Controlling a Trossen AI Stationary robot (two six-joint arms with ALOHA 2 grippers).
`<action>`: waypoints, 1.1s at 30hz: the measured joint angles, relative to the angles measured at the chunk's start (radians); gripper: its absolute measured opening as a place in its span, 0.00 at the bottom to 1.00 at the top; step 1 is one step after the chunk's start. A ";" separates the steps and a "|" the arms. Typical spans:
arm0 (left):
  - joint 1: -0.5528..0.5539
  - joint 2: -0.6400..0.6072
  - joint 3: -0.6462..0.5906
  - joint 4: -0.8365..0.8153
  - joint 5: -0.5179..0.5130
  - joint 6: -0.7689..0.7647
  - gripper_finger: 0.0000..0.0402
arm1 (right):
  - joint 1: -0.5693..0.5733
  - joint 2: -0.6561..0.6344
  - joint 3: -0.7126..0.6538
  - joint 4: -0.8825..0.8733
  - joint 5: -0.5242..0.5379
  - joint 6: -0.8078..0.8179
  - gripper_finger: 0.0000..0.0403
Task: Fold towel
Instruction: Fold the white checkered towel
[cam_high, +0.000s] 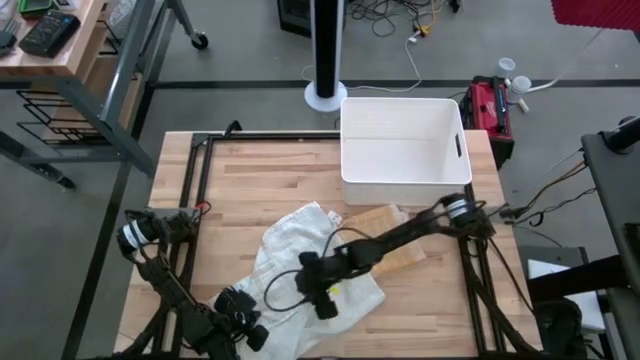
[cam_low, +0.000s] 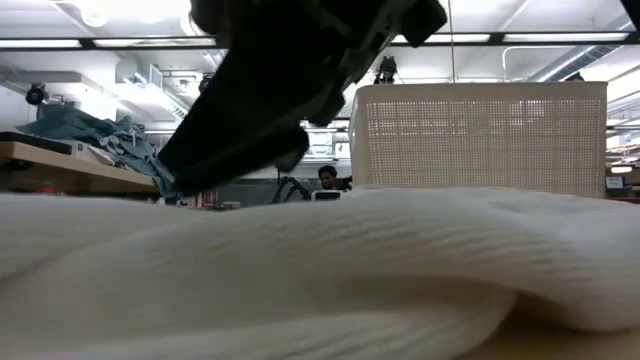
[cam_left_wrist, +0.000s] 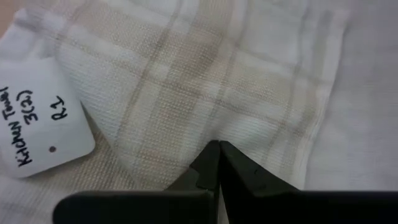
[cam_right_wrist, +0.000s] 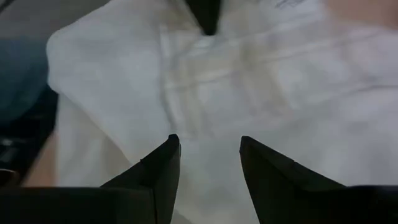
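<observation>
A white towel (cam_high: 305, 250) with faint tan checks lies crumpled on the near middle of the wooden table; it fills the foreground of the low view (cam_low: 320, 270). A white tag (cam_left_wrist: 43, 118) with handwriting lies on it. My left gripper (cam_high: 255, 322), at the towel's near left edge, points down with its fingers shut (cam_left_wrist: 218, 149) right over the checked cloth. My right gripper (cam_high: 322, 300) reaches in from the right, over the towel's near part. It is open (cam_right_wrist: 208, 149), with cloth below the gap and nothing between the fingers. My left gripper has its shut fingertips (cam_left_wrist: 214, 158) close against the towel's checked face (cam_left_wrist: 217, 127), coming from above at a slant. I cannot tell whether they touch the cloth or have any of it between them.
A white bin (cam_high: 400, 178) stands at the far right of the table and shows behind the towel in the low view (cam_low: 475, 135). A tan piece (cam_high: 385, 222) lies beside the towel under my right arm. Bare wood (cam_high: 250, 170) lies at the far left.
</observation>
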 joint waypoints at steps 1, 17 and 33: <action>-0.001 0.003 -0.002 0.007 -0.039 -0.001 0.00 | 0.002 0.021 0.028 -0.028 -0.013 0.034 0.40; 0.000 0.023 -0.006 0.092 -0.101 0.096 0.00 | 0.003 0.155 0.171 -0.125 0.064 0.426 0.39; -0.005 0.040 -0.007 0.131 -0.164 0.194 0.00 | 0.028 0.262 0.308 -0.073 0.057 0.517 0.22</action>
